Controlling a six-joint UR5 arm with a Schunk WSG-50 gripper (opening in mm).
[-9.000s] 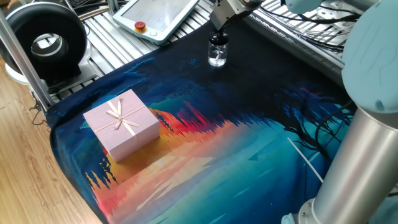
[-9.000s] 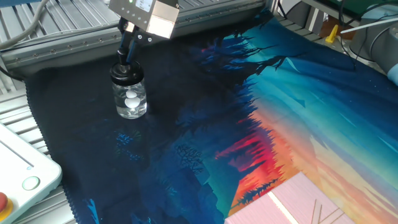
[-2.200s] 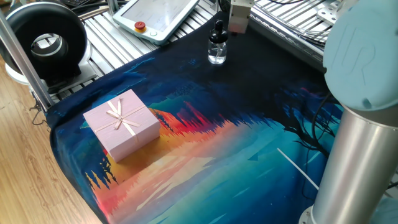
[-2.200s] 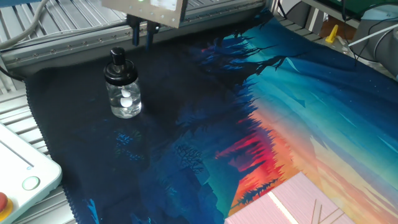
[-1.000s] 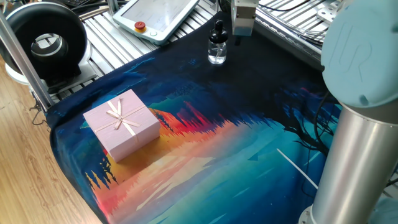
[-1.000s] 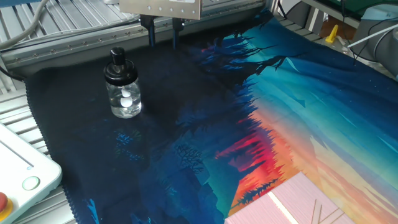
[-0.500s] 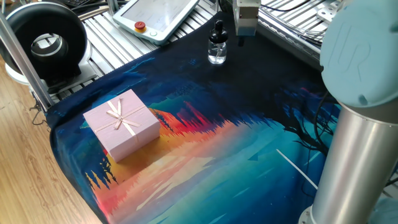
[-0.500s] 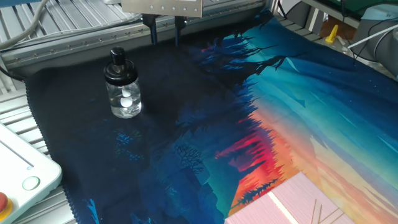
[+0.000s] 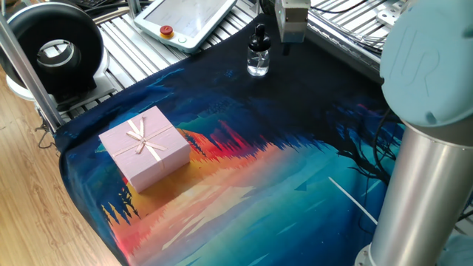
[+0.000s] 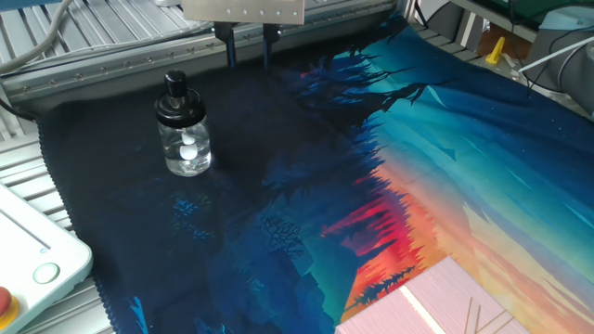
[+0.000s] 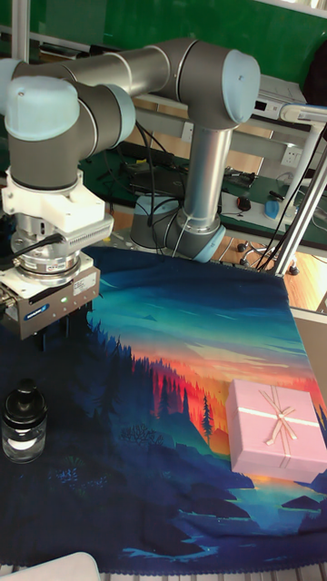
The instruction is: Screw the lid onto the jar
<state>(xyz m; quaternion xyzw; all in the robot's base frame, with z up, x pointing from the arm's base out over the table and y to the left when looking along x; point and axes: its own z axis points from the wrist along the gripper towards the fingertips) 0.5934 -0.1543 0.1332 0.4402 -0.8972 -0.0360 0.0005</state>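
Note:
The jar (image 9: 258, 66) is a tiny clear glass bottle standing upright on the dark far part of the printed cloth (image 9: 295, 170). The black lid (image 9: 259, 38), with its narrow bulb top, sits on the jar's neck. Both also show in the other fixed view, jar (image 10: 188, 150) and lid (image 10: 178, 102), and in the tall view, jar (image 11: 22, 438) and lid (image 11: 24, 405). My gripper (image 10: 249, 61) hangs open above the cloth, off to the jar's side and apart from it, with nothing between its fingers. The tall view has the gripper (image 11: 50, 338) up and to the right of the jar.
A pink gift box (image 9: 145, 146) with a bow stands on the near left of the cloth. A white teach pendant (image 9: 188, 18) lies beyond the cloth's edge, with a black round device (image 9: 52, 48) on the slatted frame. The arm's grey column (image 9: 421, 185) rises at right.
Nine seconds ago the gripper was down on the lid. It has since let go, risen and moved sideways off the jar. Over the last second it drifted only slightly further.

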